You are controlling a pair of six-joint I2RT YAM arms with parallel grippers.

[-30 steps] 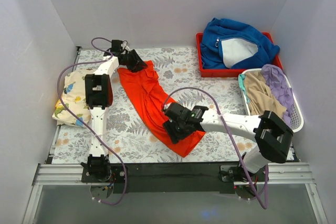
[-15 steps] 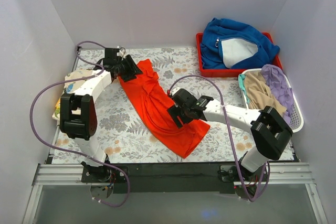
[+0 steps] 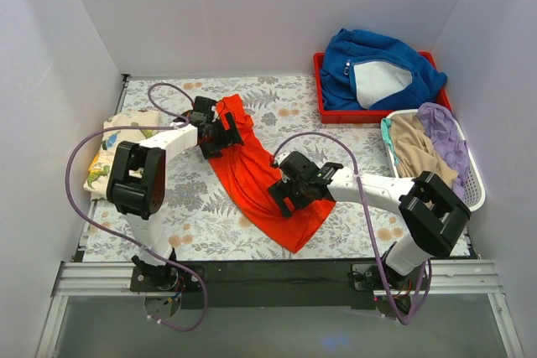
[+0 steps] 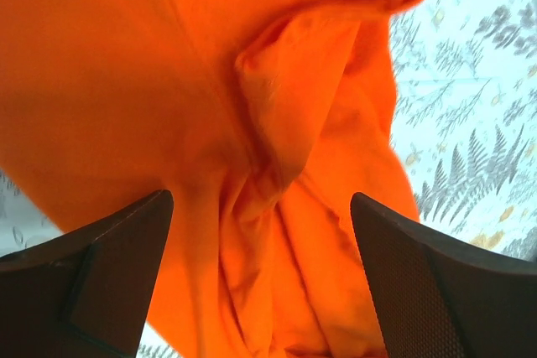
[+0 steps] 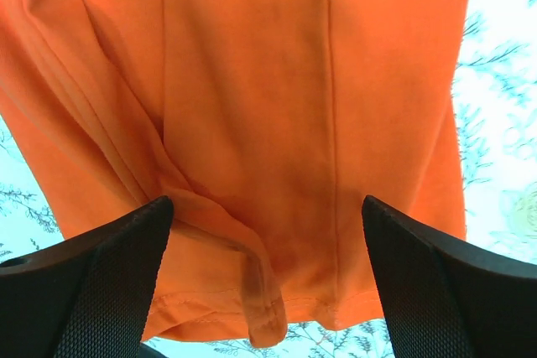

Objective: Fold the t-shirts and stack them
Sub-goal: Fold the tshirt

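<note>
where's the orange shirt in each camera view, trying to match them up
Top external: the orange-red t-shirt lies diagonally mid-table, from far left to near centre.
Left wrist: the orange-red t-shirt fills most of the frame, bunched in folds.
Right wrist: the orange-red t-shirt fills nearly the whole frame, hem along the bottom.
Shared landmark: the leaf-print table cover, seen at the right edge of the left wrist and right wrist views.

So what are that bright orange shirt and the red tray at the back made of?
The bright orange-red t-shirt looks like thin, matte knit cloth, probably cotton: it rumples into soft folds and shows a stitched hem. The red rectangular tray seems rigid plastic, with a smooth, even-coloured rim.
</note>
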